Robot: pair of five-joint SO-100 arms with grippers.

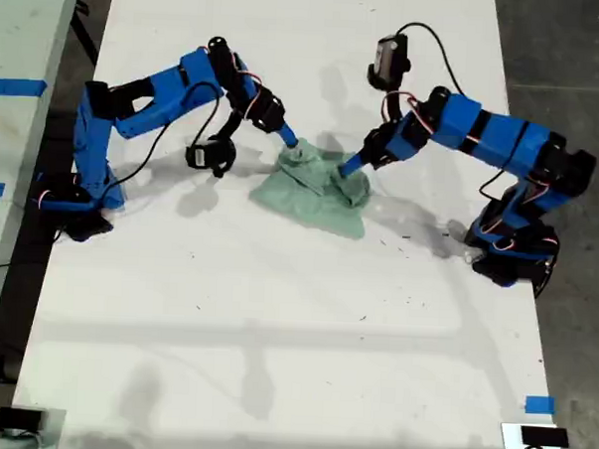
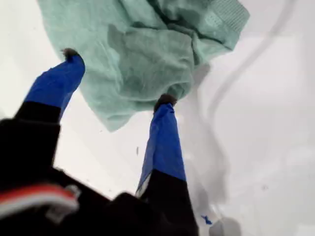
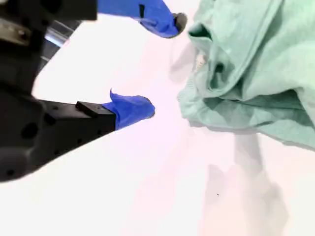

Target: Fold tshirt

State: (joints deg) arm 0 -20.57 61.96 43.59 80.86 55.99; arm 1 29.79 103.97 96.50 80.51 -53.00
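my first claw (image 2: 115,76): wide, tips over tshirt (image 2: 142,54) | my second claw (image 3: 160,64): wide, empty, beside tshirt | tabletop (image 1: 275,323): tshirt crumpled

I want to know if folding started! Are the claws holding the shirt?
No. Both claws are open: my first claw straddles the tshirt unclosed, my second claw is beside it.

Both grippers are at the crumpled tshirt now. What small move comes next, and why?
Probably close my first gripper: its open fingers straddle the bunched tshirt's edge. My second gripper is open beside the cloth, gripping nothing.
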